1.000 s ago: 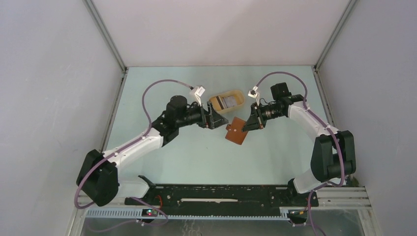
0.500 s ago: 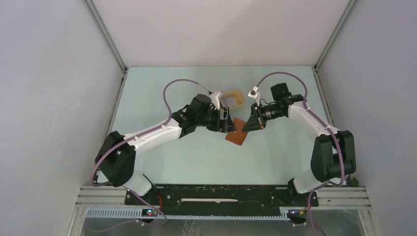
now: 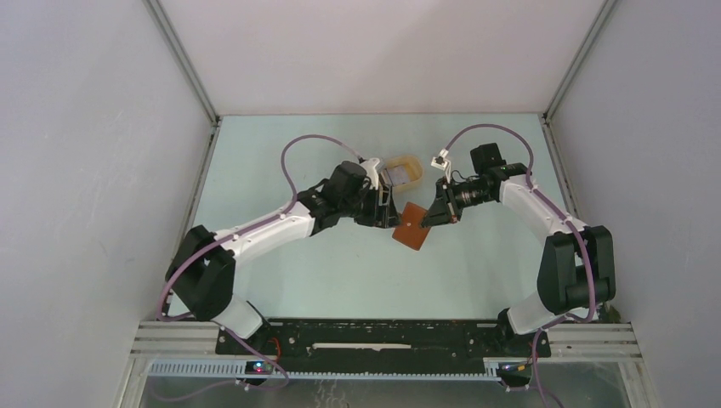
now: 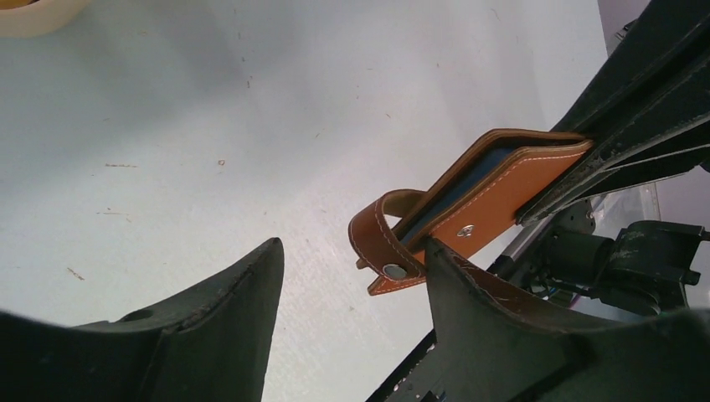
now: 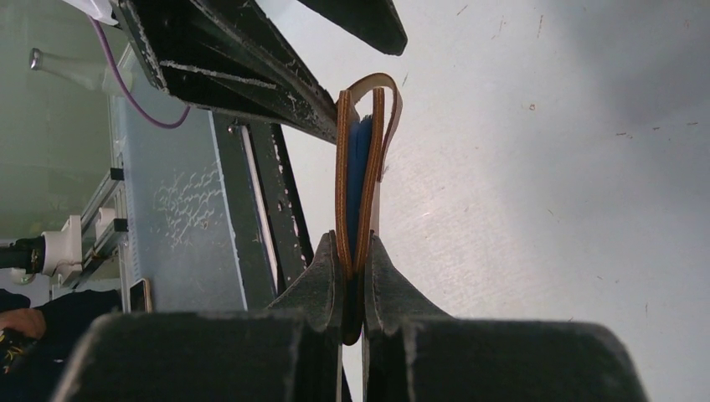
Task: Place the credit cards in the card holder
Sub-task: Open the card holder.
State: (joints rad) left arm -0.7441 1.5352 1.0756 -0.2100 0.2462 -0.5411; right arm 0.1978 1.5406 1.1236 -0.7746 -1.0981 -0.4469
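The card holder [image 3: 412, 229], reddish-brown leather, is held roughly flat above the table with my right gripper [image 3: 431, 216] shut on its upper corner. In the right wrist view the card holder [image 5: 355, 167] is clamped between both pads, and a blue credit card [image 5: 361, 172] shows inside its fold. My left gripper [image 3: 388, 212] is just left of it, jaws open. In the left wrist view the holder's snap strap [image 4: 378, 243] curls right in front of my left gripper [image 4: 353, 245], close to the right fingertip [image 4: 456, 276]. Nothing is gripped there.
A tan oval tray [image 3: 408, 167] stands behind the left wrist, which hides most of what lies in it. Its rim [image 4: 33, 10] shows at the top left of the left wrist view. The black rail [image 3: 383, 340] runs along the near edge.
The left arm has lowered its gripper beside the card holder, and its jaws have narrowed. The right gripper has kept the holder still.
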